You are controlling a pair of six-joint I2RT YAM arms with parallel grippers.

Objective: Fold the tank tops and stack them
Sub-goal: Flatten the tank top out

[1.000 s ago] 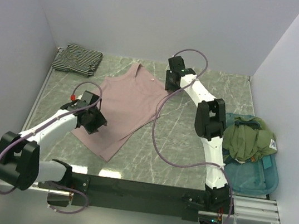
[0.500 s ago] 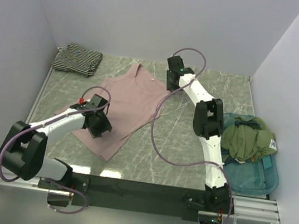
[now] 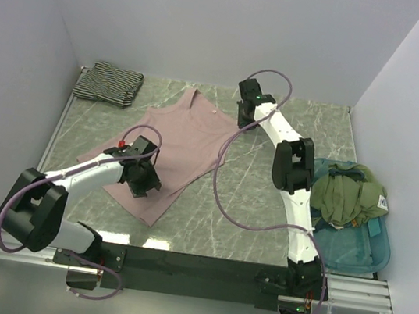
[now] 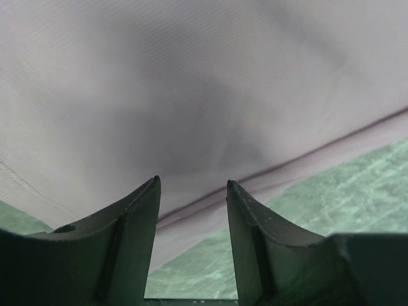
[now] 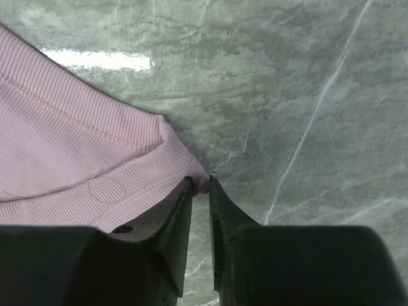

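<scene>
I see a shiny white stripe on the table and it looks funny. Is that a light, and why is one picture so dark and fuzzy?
Right wrist view: the stripe is light glaring off the glossy table. Left wrist view: the pink tank top is very close, so it looks soft, with a dark shadow across its middle. Top view: evenly lit and sharp.

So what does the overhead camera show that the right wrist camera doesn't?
Only the overhead view shows the folded striped top in the far left corner, the teal tray with green clothes, and the left gripper over the pink top. Only the wrist view shows the ribbed knit and stitching, and the right gripper nipping a fabric corner. Both show the pink top and the marbled table.
</scene>
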